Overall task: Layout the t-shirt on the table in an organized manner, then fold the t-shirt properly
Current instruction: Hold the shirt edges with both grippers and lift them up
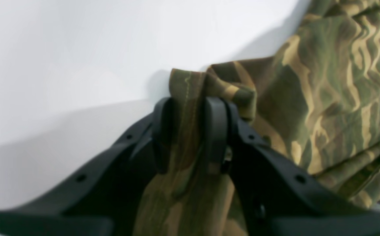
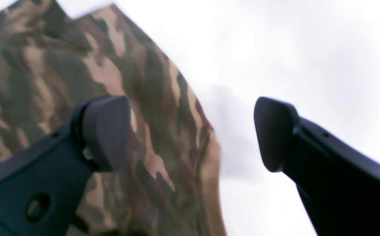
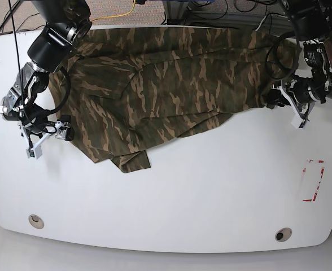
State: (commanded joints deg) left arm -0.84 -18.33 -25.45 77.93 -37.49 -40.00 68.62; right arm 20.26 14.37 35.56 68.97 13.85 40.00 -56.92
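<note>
The camouflage t-shirt (image 3: 166, 84) lies spread across the far half of the white table (image 3: 211, 192), rumpled, with a folded flap near its lower left. At the shirt's right edge my left gripper (image 3: 274, 99) is shut on a bunched fold of the t-shirt (image 1: 324, 98); in the left wrist view the cloth runs between the left gripper's (image 1: 193, 108) black pads. My right gripper (image 3: 64, 131) hovers at the shirt's left edge. In the right wrist view the right gripper (image 2: 190, 134) is open, one finger over the t-shirt (image 2: 78, 82) and the other over bare table (image 2: 308, 49).
A red tape outline (image 3: 313, 180) marks the table's right side. Two round grommet holes (image 3: 36, 221) (image 3: 283, 234) sit near the front edge. Cables, among them a yellow one (image 3: 121, 12), run behind the table's far edge.
</note>
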